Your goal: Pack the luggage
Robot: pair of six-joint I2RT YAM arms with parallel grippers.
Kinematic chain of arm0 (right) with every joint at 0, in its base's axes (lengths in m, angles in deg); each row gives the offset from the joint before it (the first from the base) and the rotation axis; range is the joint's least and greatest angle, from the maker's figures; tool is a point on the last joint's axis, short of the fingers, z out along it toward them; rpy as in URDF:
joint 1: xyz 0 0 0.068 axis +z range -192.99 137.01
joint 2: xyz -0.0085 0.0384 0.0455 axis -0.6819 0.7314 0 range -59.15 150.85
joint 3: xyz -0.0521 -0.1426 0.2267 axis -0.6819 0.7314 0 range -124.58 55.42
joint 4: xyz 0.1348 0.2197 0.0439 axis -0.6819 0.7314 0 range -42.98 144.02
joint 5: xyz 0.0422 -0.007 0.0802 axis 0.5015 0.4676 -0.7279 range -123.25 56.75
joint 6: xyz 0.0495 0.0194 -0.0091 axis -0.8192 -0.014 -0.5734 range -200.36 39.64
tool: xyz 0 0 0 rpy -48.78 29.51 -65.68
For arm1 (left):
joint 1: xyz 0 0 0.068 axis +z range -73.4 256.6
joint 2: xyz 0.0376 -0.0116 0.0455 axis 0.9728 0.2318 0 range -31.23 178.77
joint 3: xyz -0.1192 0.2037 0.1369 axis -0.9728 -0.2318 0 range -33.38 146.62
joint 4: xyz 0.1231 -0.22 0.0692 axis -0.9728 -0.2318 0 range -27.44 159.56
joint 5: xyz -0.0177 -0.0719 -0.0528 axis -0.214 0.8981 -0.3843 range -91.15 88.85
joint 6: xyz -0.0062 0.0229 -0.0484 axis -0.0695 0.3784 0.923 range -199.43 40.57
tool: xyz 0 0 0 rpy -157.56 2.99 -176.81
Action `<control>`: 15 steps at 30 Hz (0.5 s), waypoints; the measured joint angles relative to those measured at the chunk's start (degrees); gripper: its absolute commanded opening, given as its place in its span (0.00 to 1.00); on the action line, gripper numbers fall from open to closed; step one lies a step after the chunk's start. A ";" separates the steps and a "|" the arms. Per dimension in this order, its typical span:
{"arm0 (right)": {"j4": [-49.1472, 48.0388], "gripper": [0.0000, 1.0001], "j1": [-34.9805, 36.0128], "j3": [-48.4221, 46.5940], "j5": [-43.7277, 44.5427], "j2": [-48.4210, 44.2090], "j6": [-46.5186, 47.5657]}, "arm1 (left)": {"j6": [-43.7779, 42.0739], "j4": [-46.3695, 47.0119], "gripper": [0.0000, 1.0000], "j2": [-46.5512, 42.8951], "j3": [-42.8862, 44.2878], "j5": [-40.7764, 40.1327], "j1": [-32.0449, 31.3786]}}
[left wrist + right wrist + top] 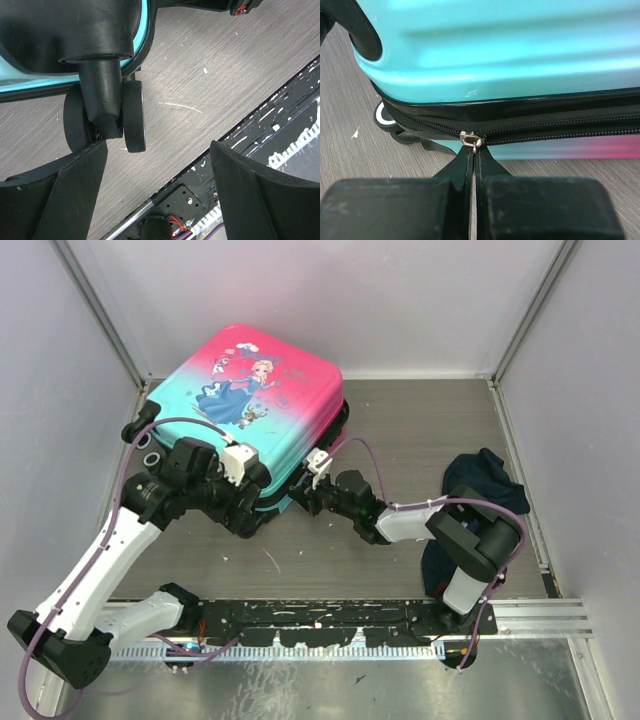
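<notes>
Luggage: the luggage (262, 390) lies flat and closed in the upper left of the top view on the table (420, 430), print side up.
Hidden: its near corner sits behind the left arm. The wrist views show its turquoise side, the zipper and two wheels (133, 117).
Left gripper: the left gripper (157, 150) is spread wide, one finger (80, 170) just beside one wheel, holding nothing.
Right gripper: the right gripper (475, 152) is clenched, tips at the zipper slider (470, 137). A pull tab is pinched between them.
Cloth heap: the dark navy cloth heap (487, 478) at right is partly behind the right arm.
Writing: a cartoon princess print (240, 380); any lettering is too small to read.
</notes>
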 measured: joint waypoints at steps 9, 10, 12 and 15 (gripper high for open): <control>0.00 0.01 0.00 -0.11 -0.15 0.00 0.37 | -3.98 -0.55 0.91 -1.70 1.55 2.95 1.18; 0.00 0.01 0.00 -0.11 -0.15 0.00 0.37 | -4.37 -0.57 0.91 -2.27 2.23 3.04 1.25; 0.02 0.01 -0.02 -0.11 -0.15 0.00 0.37 | -4.74 -0.57 0.90 -3.04 4.46 1.95 1.70; 0.02 0.01 -0.07 -0.11 -0.17 0.00 0.44 | -4.46 0.15 0.91 -3.13 6.73 -1.42 2.34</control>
